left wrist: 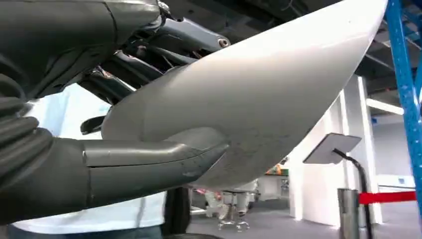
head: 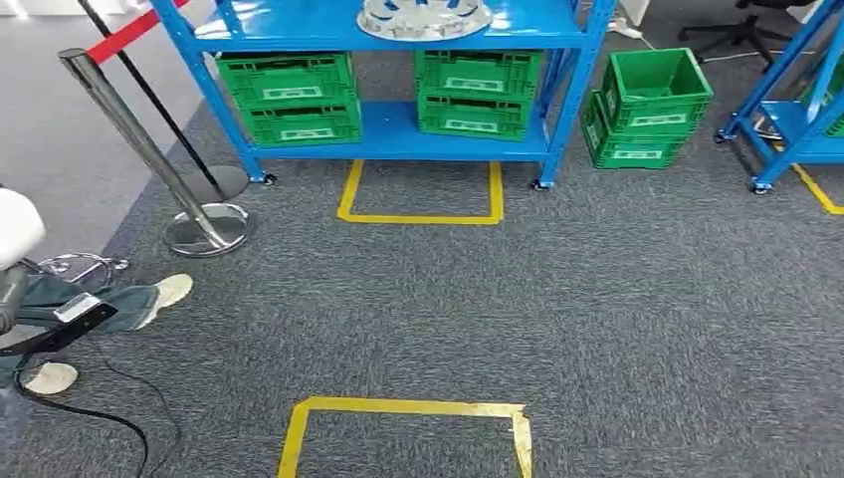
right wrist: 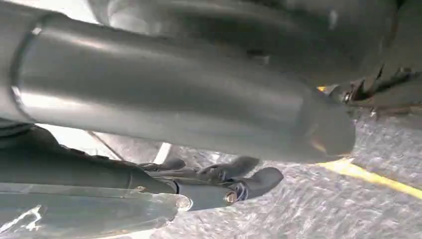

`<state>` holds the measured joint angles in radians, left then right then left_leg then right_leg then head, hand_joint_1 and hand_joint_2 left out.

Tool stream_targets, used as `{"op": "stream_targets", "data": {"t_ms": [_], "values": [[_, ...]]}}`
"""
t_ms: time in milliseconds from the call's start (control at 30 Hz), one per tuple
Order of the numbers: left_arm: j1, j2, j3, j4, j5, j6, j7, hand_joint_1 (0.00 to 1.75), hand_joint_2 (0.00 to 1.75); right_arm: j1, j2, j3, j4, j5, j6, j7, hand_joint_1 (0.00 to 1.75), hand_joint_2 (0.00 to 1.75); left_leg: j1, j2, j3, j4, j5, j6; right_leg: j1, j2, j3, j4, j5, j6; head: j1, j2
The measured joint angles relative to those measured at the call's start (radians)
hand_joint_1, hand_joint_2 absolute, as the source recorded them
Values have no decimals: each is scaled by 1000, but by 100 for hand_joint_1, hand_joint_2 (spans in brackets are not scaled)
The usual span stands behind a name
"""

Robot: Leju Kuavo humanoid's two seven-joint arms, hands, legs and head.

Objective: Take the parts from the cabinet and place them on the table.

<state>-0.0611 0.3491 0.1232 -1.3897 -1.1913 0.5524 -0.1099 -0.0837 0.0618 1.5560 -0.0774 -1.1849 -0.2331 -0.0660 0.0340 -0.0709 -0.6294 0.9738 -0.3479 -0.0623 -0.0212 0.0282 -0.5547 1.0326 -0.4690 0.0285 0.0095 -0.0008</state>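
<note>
- Grey carpet (head: 597,329) lies under me, with yellow tape squares (head: 408,433) marked on it.
- A blue shelf rack (head: 398,134) stands ahead of me, and green crates (head: 652,105) sit on the floor beside it.
- To my left stands a chrome barrier post (head: 149,149) with a red belt (head: 124,35).
- I see white walls (left wrist: 318,194).

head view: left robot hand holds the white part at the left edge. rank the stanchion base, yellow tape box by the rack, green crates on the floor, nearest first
1. Stanchion base: left side, just beyond the white part that the left robot hand holds.
2. Yellow tape box: centre, before the blue rack.
3. Green crates: far right, past the rack.
</note>
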Motion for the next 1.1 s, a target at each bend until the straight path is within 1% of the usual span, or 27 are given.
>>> {"op": "stream_targets", "data": {"t_ms": [33,67,133,167,200,233,267,300,333,367,400,500,533,567,600,667,700,733,800,833,867,900,967,1000,1033,1067,1100], "values": [[1,0,1,0,0,0,1,175,175,-1,0,0,0,0,0,0,0,0,-3,37,-9,23,-22,0,2,-9,-1,-1,3,-8,-2,0],[-3,0,2,0,-2,0,2,175,175,-2,0,0,0,0,0,0,0,0,-6,53,-33,78,-63,-1,4,-17,-4,-1,5,-16,-5,0],[-4,0,1,0,-4,-1,4,175,175,-1,0,0,0,0,0,1,0,0,-7,59,-106,253,-151,-2,10,-37,-13,-1,9,-22,-5,0],[-1,0,1,0,-5,-2,6,175,175,1,0,0,0,0,0,1,0,0,-7,59,-130,317,-174,-2,13,-48,-18,-1,11,-25,-5,0],[1,0,1,0,-6,-5,8,175,175,1,0,0,0,0,0,1,0,0,-8,59,-130,328,-172,0,15,-59,-20,-1,12,-26,-5,0],[1,0,0,0,-6,-5,8,175,175,1,0,0,0,0,0,2,0,0,-9,60,-107,299,-151,4,17,-70,-22,-1,12,-26,-5,0],[1,0,1,0,-9,-5,8,175,175,1,0,0,0,0,0,2,0,0,-10,63,-66,234,-118,8,18,-80,-22,-1,13,-26,-5,0],[-1,0,1,0,-9,-5,9,175,175,0,0,0,0,0,1,2,0,0,-13,81,-10,143,-83,13,18,-91,-21,-1,13,-26,-5,0],[-4,0,1,0,-10,-5,10,175,175,-1,0,0,0,0,1,2,0,0,-20,129,41,63,-63,19,20,-101,-18,0,13,-23,-5,0],[-11,0,0,0,-11,-6,10,175,175,-2,0,0,0,0,2,2,0,0,-34,165,54,21,-78,22,30,-110,-21,6,9,-15,-9,0],[-13,-1,0,0,-11,-6,11,175,175,-2,0,0,0,0,2,2,0,0,-31,147,48,25,-74,31,31,-118,-20,1,10,-10,-3,0],[-7,0,2,0,-11,-7,11,175,175,-3,0,0,0,0,2,2,0,0,-32,109,42,19,-66,47,30,-155,-10,-6,8,3,-5,0],[-7,0,2,-1,-11,-7,11,175,175,-3,0,0,0,0,2,2,0,0,-26,99,43,17,-62,54,26,-115,-20,9,-5,13,-1,0],[-11,0,1,-1,-12,-7,11,175,175,-3,0,0,0,0,2,1,0,0,-24,90,41,17,-60,59,24,-70,-37,52,-38,16,1,0],[-11,-2,0,0,-12,-7,11,175,175,-3,0,0,0,0,2,1,0,0,-23,78,39,17,-58,63,24,-45,-72,133,-80,17,4,0],[-9,-3,-1,0,-12,-8,11,175,175,1,0,0,0,0,2,1,0,0,-25,54,33,18,-56,67,24,-32,-145,286,-141,18,4,0],[-7,-3,-2,0,-12,-8,11,175,175,2,0,0,0,0,2,1,0,0,-26,40,32,18,-54,67,25,-32,-162,315,-140,16,4,0],[-6,-3,-2,0,-12,-9,11,175,175,2,0,0,0,0,1,1,0,0,-26,25,32,18,-52,66,25,-31,-151,289,-113,14,4,0],[-7,-3,-1,0,-12,-9,11,175,175,0,0,0,0,0,1,2,0,0,-25,-2,32,19,-50,62,25,-15,-74,130,-23,6,4,0],[-7,-3,-1,0,-12,-9,13,175,175,-1,0,0,0,0,1,2,0,0,-23,-14,32,19,-49,60,22,21,-30,42,13,3,5,0],[-8,-3,0,0,-11,-10,14,175,175,-2,0,0,0,0,1,2,0,0,-28,-25,27,21,-47,54,17,67,-11,0,-2,-1,3,0],[-9,-3,1,0,-11,-11,14,175,175,-2,0,0,0,0,1,3,0,0,-24,-37,21,22,-44,47,17,54,-5,-6,0,1,2,0],[-6,-2,3,0,-11,-12,14,175,175,-2,0,0,0,0,1,5,0,0,-17,-58,17,13,-33,31,24,35,-4,-4,4,-9,3,0],[-3,1,5,0,-11,-12,14,175,175,-2,0,0,0,0,0,5,0,0,-17,-70,15,10,-28,24,21,23,-2,-10,10,-17,3,0],[1,3,8,0,-11,-12,14,175,175,-4,-1,0,-1,0,0,5,0,0,-17,-42,12,18,-34,24,16,10,0,-17,16,-25,2,0],[-5,6,11,0,-11,-12,14,175,175,-4,-1,0,-1,0,0,4,0,0,-23,17,-5,53,-64,19,17,-1,0,-20,18,-29,-5,0],[-10,5,11,0,-11,-13,14,175,175,-3,-1,0,-1,0,0,4,0,0,-23,43,-37,124,-107,14,18,-14,-1,-20,18,-32,-7,0]]}}
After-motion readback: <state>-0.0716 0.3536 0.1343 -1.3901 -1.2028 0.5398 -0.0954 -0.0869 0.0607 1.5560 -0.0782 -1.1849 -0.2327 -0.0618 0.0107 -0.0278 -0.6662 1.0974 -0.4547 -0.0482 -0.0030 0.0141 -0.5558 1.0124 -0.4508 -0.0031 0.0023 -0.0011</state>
